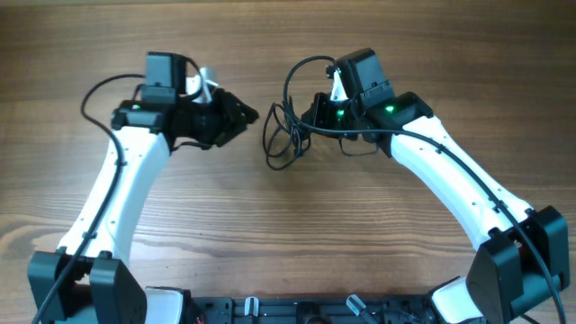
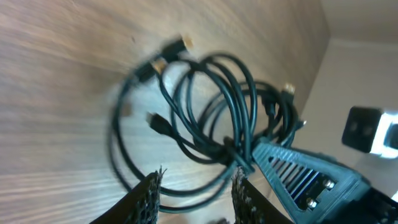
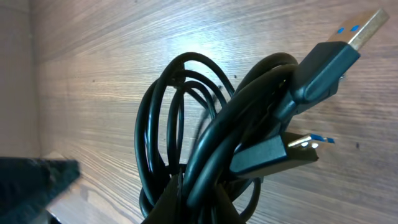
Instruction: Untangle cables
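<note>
The cables (image 1: 284, 135) are a bundle of thin black cords in loose loops held up above the wooden table, between the two arms. My right gripper (image 1: 310, 117) is shut on the right side of the bundle. In the right wrist view the cords (image 3: 205, 124) rise from between my fingers (image 3: 208, 199), with two USB plugs (image 3: 329, 56) sticking out. My left gripper (image 1: 245, 115) is open and empty, just left of the bundle. In the left wrist view its fingers (image 2: 196, 190) frame the lower loops of the cables (image 2: 205, 112), without touching them.
The wooden table (image 1: 288, 234) runs under everything. The right gripper's finger (image 2: 305, 174) shows in the left wrist view at the bundle's right edge. Thick black arm wires (image 1: 99, 90) loop beside each arm. The arm bases sit at the near edge.
</note>
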Robot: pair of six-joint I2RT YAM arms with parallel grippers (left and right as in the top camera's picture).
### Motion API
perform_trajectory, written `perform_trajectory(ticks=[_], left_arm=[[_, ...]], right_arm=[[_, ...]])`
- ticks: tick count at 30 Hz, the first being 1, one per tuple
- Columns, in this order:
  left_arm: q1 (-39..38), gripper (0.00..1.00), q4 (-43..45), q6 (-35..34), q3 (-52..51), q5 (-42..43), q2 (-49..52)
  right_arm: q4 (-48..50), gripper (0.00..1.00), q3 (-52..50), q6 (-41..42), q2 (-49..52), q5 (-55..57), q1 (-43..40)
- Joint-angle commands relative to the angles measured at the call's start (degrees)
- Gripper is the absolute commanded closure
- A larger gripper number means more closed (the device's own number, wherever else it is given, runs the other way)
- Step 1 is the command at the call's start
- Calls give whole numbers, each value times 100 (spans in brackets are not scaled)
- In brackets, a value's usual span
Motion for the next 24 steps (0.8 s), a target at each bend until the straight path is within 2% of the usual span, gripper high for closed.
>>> perform_trajectory(ticks=[1,6,9,17,24], left_arm=[[-444,65,129,-638,0,-98,20],[-752,77,455,-1075,0,-103,24],[-785,79,494,-1272,0,-122,24],[-789,83,452,-1270,0,-149,24],[-929,81,240,-1272,0,-422,24]], right_arm=[[83,95,142,-146,-4,-177,151],[70,96,136,-2,-4,-79,350],[85,96,136,175,-4,-2,420],[118,96,136,334,-4,-4,448],[120,96,136,332,-4,-2,448]])
